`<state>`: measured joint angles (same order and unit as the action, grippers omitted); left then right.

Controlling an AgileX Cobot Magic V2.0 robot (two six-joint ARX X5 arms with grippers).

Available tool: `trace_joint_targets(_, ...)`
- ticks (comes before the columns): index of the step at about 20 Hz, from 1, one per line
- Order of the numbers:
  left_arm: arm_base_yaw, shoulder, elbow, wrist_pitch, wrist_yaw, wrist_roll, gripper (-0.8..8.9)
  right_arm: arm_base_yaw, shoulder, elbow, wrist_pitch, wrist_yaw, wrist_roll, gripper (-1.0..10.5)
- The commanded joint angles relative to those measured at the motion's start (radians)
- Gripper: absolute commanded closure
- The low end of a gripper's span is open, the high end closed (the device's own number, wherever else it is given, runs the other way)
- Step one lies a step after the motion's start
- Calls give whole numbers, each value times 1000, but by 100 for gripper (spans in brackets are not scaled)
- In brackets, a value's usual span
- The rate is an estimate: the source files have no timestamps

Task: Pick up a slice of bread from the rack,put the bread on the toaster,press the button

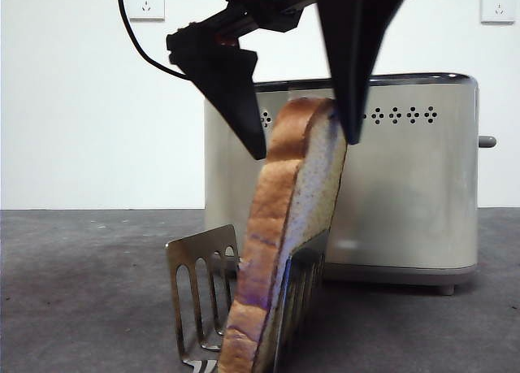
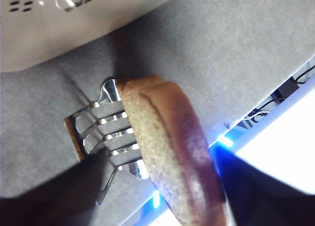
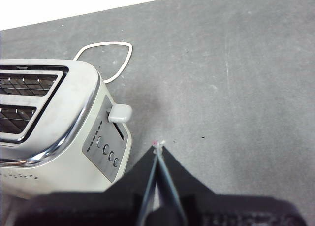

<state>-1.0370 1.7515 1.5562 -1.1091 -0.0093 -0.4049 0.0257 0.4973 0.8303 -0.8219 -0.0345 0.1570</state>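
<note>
Left pincer (image 1: 305, 145), jaws apart, straddles the bread (image 1: 284, 235) in the rack (image 1: 199, 284); best squeeze both flat faces, then lift straight.

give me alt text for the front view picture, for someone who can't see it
A slice of bread stands leaning in a steel rack, with the left gripper open, one black jaw on each side of its domed top. Behind stands a cream toaster, its button sticking out at the right end.

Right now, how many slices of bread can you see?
1. The slice of bread stands tilted in the rack, in front of the toaster, with the left gripper open around its top. The toaster's slots look empty.
</note>
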Motion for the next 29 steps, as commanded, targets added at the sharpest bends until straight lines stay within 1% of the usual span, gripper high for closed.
trace_joint_targets(1, 5, 3, -2, -2, -3, -10, 732, 0, -2, 1, 3, -3, -5, 950)
trace_joint_targets(3, 4, 3, -2, -10, -3, -1, 740, 0, -2, 1, 3, -3, -5, 950)
trace_joint_targets(4, 4, 3, -2, -19, -13, 9, 778, 0, -2, 1, 3, -3, -5, 950)
trace_joint_targets(6, 5, 3, -2, -31, -23, 24, 822, 0, -2, 1, 3, -3, -5, 949)
trace_joint_targets(8, 16, -7, -2, -38, -44, 39, 822, 0, -2, 1, 2, -3, -5, 949)
trace_joint_targets(15, 45, -69, -2, -53, -44, 64, 822, 0, -2, 1, 1, -3, -5, 950)
trace_joint_targets(20, 52, -181, -2, -53, -43, 76, 822, 0, -2, 1, 0, -2, -5, 950)
trace_joint_targets(21, 52, -210, -1, -53, -35, 78, 822, 0, -2, 1, 0, -2, -5, 950)
trace_joint_targets(22, 52, -238, 4, -58, -7, 102, 822, 0, -2, 1, -2, -3, -5, 950)
trace_joint_targets(23, 52, -266, 16, -74, 29, 133, 822, 0, 0, 1, -7, -2, -5, 950)
trace_joint_targets(24, 52, -290, 36, -96, 64, 190, 822, 0, 4, 1, -14, -2, -5, 950)
trace_joint_targets(25, 52, -311, 69, -135, 78, 277, 822, 0, 5, 1, -22, -2, -5, 950)
trace_joint_targets(26, 52, -325, 114, -181, 72, 384, 821, 0, 11, 1, -24, -2, -5, 950)
trace_joint_targets(27, 52, -333, 165, -209, 46, 501, 819, 0, 14, 1, -24, -2, -5, 950)
trace_joint_targets(29, 50, -347, 268, -201, 16, 747, 819, 0, 27, 1, -23, -2, -4, 950)
